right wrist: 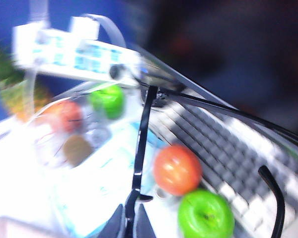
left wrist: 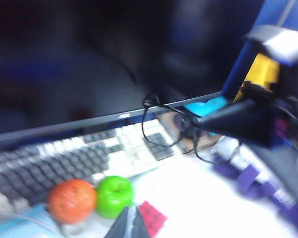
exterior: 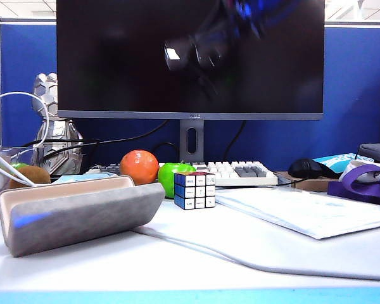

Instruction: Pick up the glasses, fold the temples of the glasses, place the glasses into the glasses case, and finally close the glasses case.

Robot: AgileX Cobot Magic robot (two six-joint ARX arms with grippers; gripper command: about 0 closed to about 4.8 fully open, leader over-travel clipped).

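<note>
Right wrist view: the glasses [right wrist: 208,106] are off the table, one temple pinched in the right gripper [right wrist: 130,218].

Both temples [right wrist: 139,153] stand spread, so the pick-up looks done while folding, casing and closing are left. The left gripper [left wrist: 131,225] hangs above the orange [left wrist: 72,201], the green apple [left wrist: 113,196] and the Rubik's cube [left wrist: 151,218], its jaws close together with nothing between them. In the exterior view the glasses case [exterior: 82,212] lies on the table [exterior: 196,259] at the left with its lid open, near the front edge. Bare table lies in front of the case and the cube; the fruit, keyboard [exterior: 237,172] and monitor [exterior: 190,57] crowd the back, and papers [exterior: 304,212] fill the right. Blur hides the lenses and hinges.
</note>
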